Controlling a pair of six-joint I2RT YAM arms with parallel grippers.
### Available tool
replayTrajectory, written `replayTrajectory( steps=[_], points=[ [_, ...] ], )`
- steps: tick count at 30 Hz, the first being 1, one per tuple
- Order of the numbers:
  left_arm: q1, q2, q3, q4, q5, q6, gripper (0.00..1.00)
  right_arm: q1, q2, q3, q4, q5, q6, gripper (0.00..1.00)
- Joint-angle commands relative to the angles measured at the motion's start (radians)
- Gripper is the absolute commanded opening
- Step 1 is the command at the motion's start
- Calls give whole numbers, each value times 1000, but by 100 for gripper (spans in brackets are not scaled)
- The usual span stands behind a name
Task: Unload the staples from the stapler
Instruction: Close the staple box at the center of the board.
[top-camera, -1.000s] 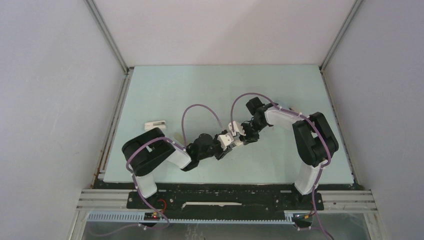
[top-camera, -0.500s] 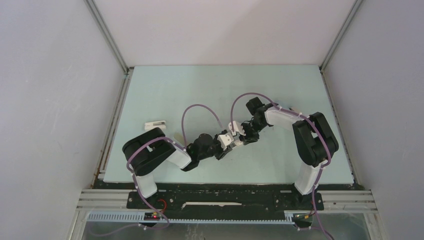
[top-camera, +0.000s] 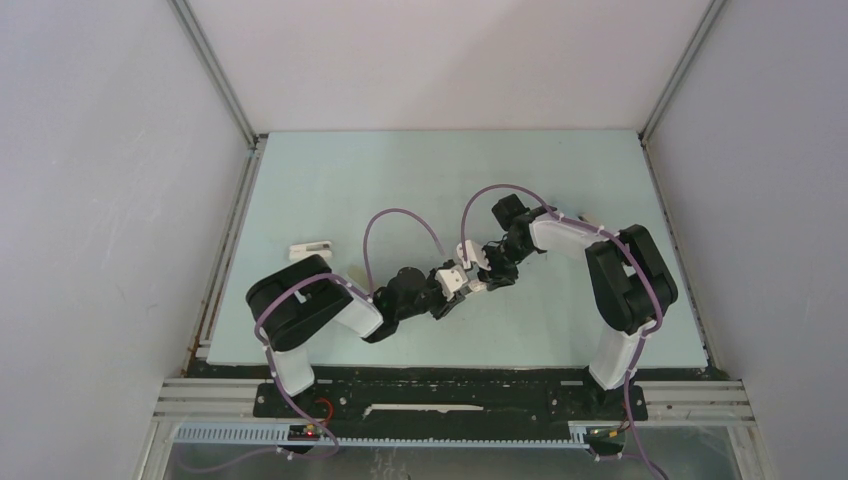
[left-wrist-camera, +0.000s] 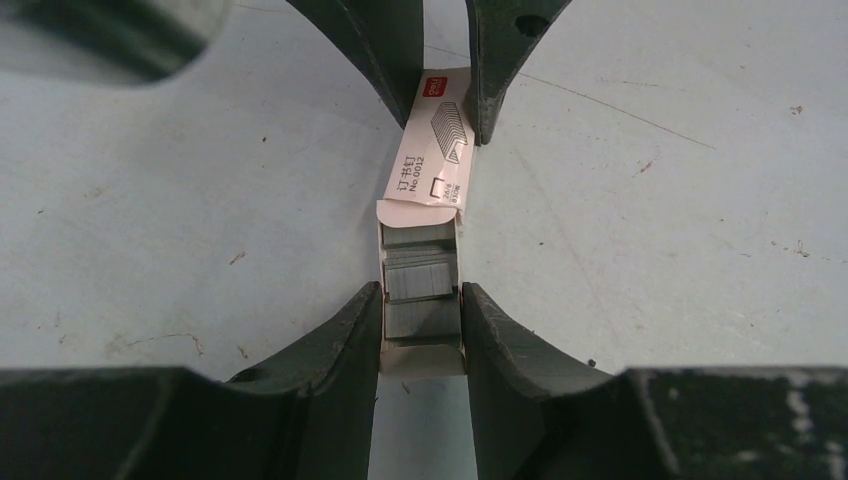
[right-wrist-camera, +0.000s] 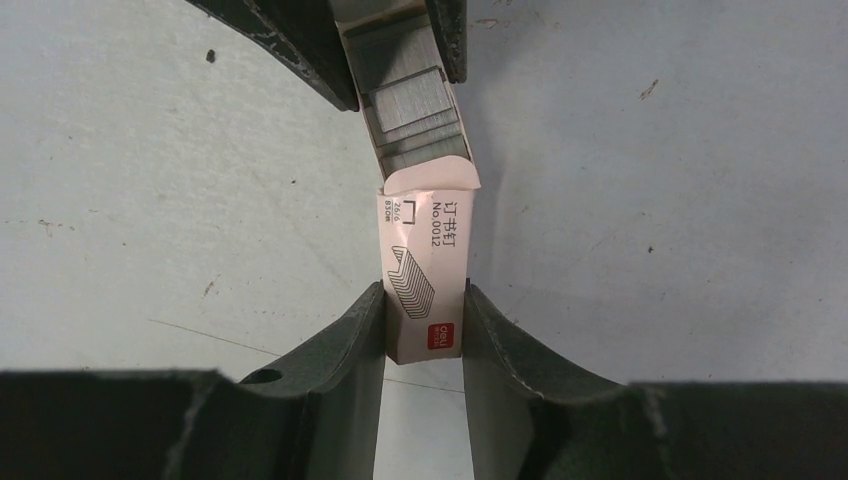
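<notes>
Staples (left-wrist-camera: 420, 288) sit as grey blocks inside opened box (left-wrist-camera: 430, 165).

The printed sleeve (left-wrist-camera: 432, 160) hides part of the staples (left-wrist-camera: 420, 285).

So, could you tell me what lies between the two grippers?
A small white staple box, slid partly open with grey staples showing, spans from left gripper to right gripper; both wrist views show it.

Dull grey metal staples (left-wrist-camera: 420, 285), printed paper box (left-wrist-camera: 432, 150), scuffed matt table (left-wrist-camera: 650, 250)
</notes>
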Motion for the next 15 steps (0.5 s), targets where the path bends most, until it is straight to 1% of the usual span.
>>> replayTrajectory(
  steps=[1,7,15],
  points=[
    [-25,-1,32,92,31,55,40,34,-33,-10,-24,-9,29,40],
    [-32,0,26,104,32,88,39,34,-30,0,-35,-16,53,40],
    [-42,0,15,108,52,138,38,35,-22,0,-7,-6,118,40]
  ],
)
